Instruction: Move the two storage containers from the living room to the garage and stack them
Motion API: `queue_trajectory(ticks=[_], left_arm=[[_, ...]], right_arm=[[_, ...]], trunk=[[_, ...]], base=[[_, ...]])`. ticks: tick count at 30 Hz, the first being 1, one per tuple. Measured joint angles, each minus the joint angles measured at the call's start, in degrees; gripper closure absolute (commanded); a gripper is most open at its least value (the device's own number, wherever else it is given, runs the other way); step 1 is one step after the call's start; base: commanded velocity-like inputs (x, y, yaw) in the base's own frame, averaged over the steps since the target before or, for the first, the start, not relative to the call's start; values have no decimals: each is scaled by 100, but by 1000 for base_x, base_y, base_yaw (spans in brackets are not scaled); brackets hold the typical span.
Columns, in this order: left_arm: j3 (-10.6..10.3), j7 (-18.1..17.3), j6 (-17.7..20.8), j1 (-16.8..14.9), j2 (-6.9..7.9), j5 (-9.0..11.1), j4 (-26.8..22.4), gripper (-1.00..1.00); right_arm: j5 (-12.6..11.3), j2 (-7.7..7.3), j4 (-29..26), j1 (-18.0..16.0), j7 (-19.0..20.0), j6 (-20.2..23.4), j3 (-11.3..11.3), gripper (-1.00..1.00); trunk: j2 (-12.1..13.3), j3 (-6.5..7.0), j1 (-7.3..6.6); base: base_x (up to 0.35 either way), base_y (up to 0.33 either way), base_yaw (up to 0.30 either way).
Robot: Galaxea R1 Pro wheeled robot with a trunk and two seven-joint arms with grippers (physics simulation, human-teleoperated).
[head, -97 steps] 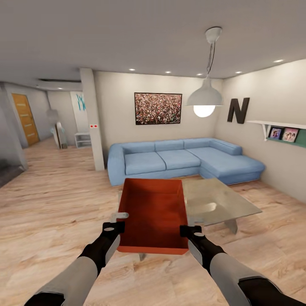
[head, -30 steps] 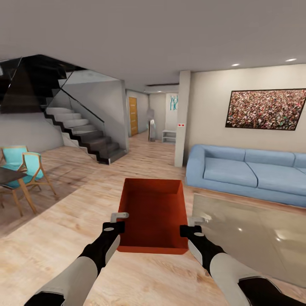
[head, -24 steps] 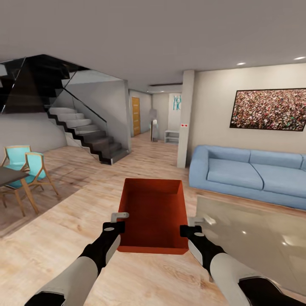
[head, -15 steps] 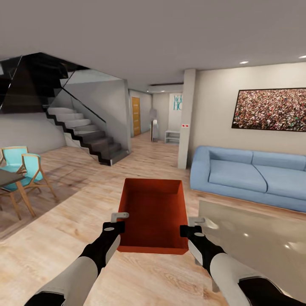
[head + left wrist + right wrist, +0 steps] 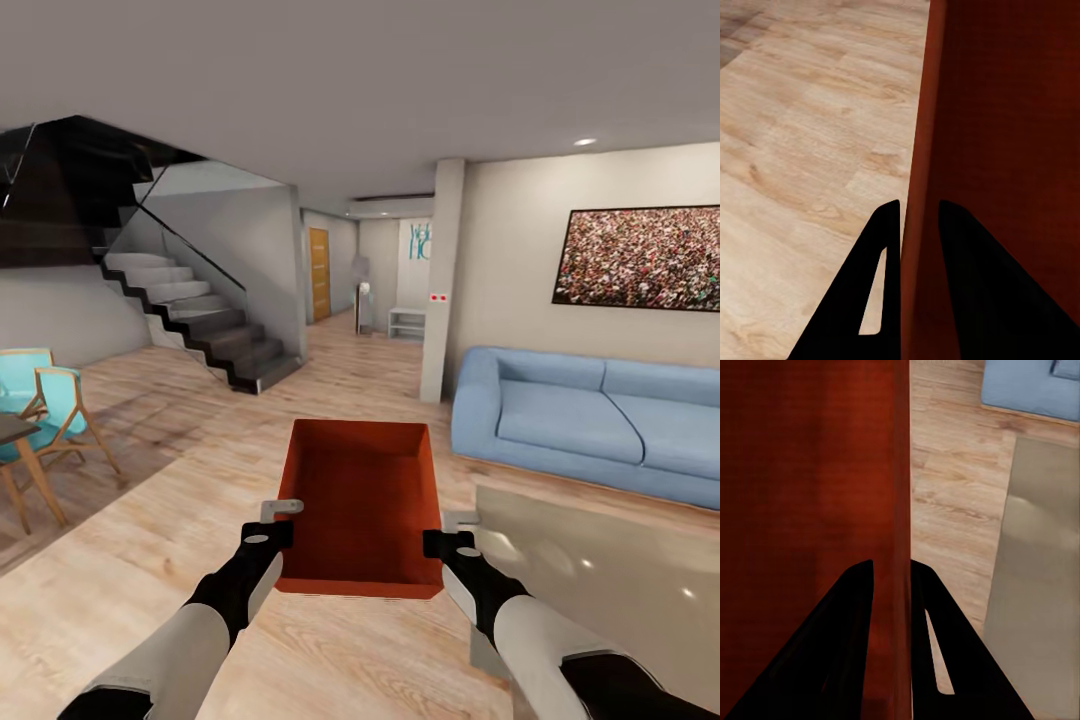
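Observation:
I hold one orange-red storage container (image 5: pixel 362 505) level in front of me, above the light wood plank floor of the living room. My left gripper (image 5: pixel 282 520) is shut on the container's left wall (image 5: pixel 916 225), one finger on each side of it. On the opposite side my right gripper (image 5: pixel 448 530) is shut on the right wall (image 5: pixel 902 547) in the same way. The box is open-topped and empty.
A glass coffee table (image 5: pixel 610 580) lies close on my right, with a blue sofa (image 5: pixel 590 420) behind it. A pillar (image 5: pixel 438 280) stands ahead, a hallway with an orange door (image 5: pixel 318 272) beyond it. Dark stairs (image 5: pixel 210 330) rise at left; teal chairs (image 5: pixel 50 405) stand far left.
The view has swung left from the sofa corner to the stairs and hallway, then crept forward. The container and both grippers keep the same place in the picture.

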Motion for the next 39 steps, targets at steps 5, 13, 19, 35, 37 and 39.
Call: queue_trajectory(ticks=[5,13,19,35,37,39], left_arm=[[-1,-8,3,1,10,24,8,100],[2,-9,1,0,5,-2,-1,100],[2,-8,0,0,5,-3,-1,100],[10,-14,11,-1,4,-19,-4,100],[11,-14,11,-1,3,-22,-4,100],[9,-14,11,-1,5,-19,-4,100]], right_arm=[[31,8,-8,-1,-6,29,-15,100],[0,4,0,0,-6,0,0,100],[-1,4,1,0,-6,-2,1,100],[-5,5,3,1,-5,-1,-2,100],[-7,4,3,1,-5,-1,-1,100],[-4,5,3,1,-5,-1,-3,100]], trunk=[[0,0,0],[0,0,0],[0,0,0],[0,0,0],[0,0,0],[0,0,0]], base=[[324,0,0],[324,0,0],[324,0,0],[324,36,0],[323,153,0],[322,168,0]])
